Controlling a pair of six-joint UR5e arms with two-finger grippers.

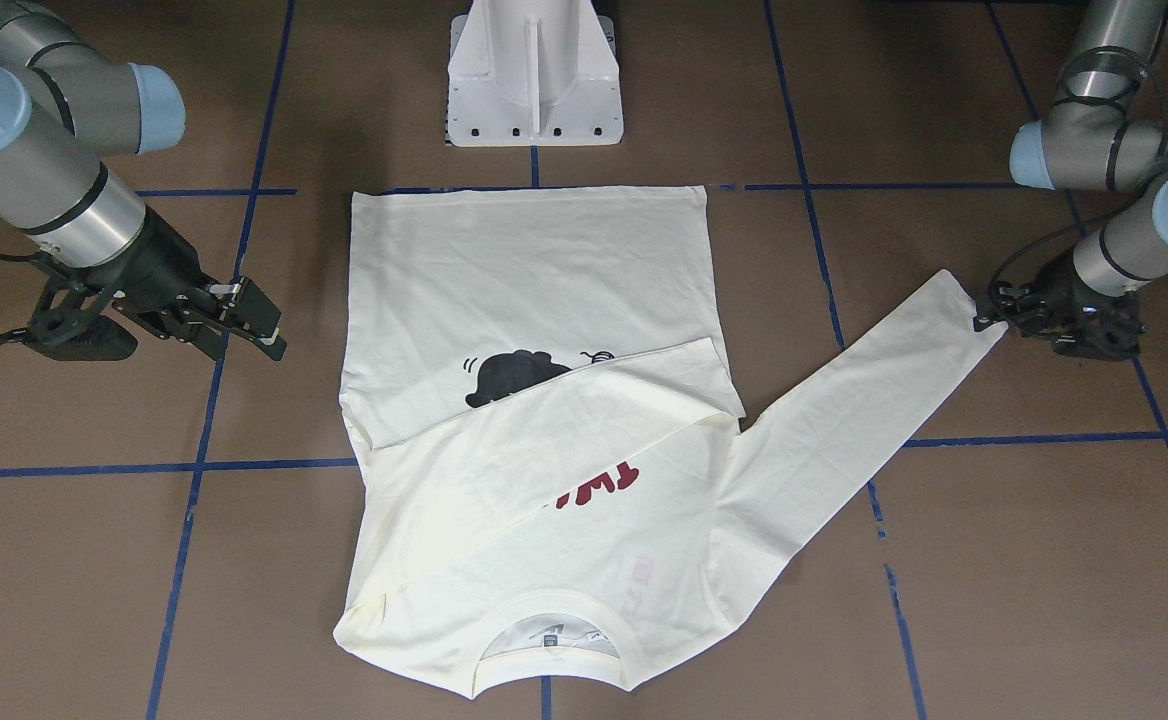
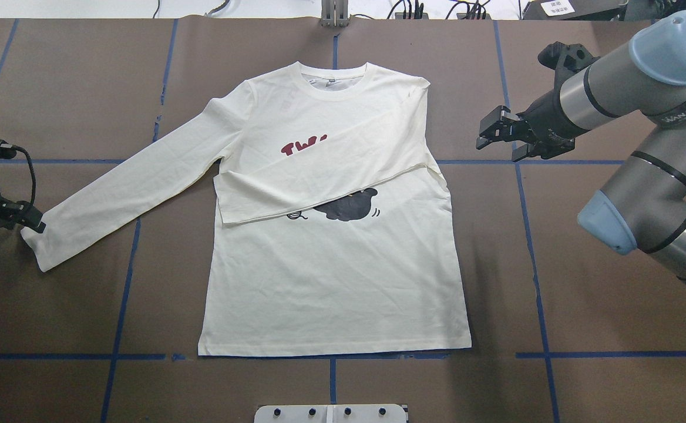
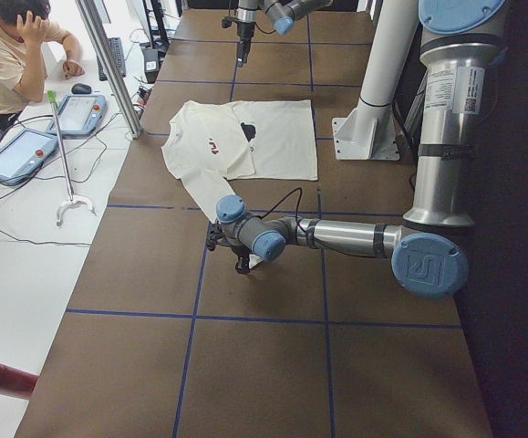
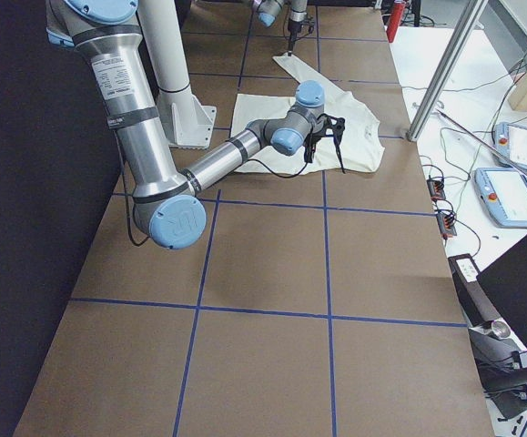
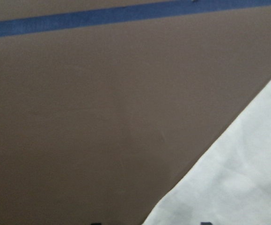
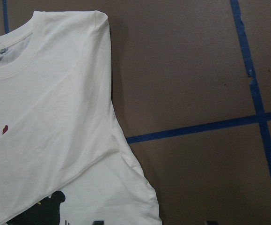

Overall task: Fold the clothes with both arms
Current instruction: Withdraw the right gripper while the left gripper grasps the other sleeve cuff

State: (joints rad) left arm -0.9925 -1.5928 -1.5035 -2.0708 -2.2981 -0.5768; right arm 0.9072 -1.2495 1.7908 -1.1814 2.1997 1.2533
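Front-facing view: a cream long-sleeved T-shirt lies flat, print up, on the brown table, its hem toward the white pedestal base. 1 sleeve is folded across the chest, partly covering the black cat print and the dark-red lettering. The left gripper sits at the cuff of the outstretched sleeve. The right gripper, jaws spread and holding nothing, hangs near the shirt's opposite side, clear of the cloth.

Overhead view: the cuff's edge touches the left gripper, and the shirt's shoulder lies near the right gripper.

Left side view: the near arm reaches low to the cuff. A person sits at a desk beyond the table.

Right side view: the near arm's gripper hangs by the shirt's edge.

Left wrist view: 2 dark fingertips barely show at the bottom edge, set apart. Sleeve cloth lies under 1 and bare table under the other, with nothing pinched.

Right wrist view: collar, shoulder and blue tape lie below the spread fingertips.
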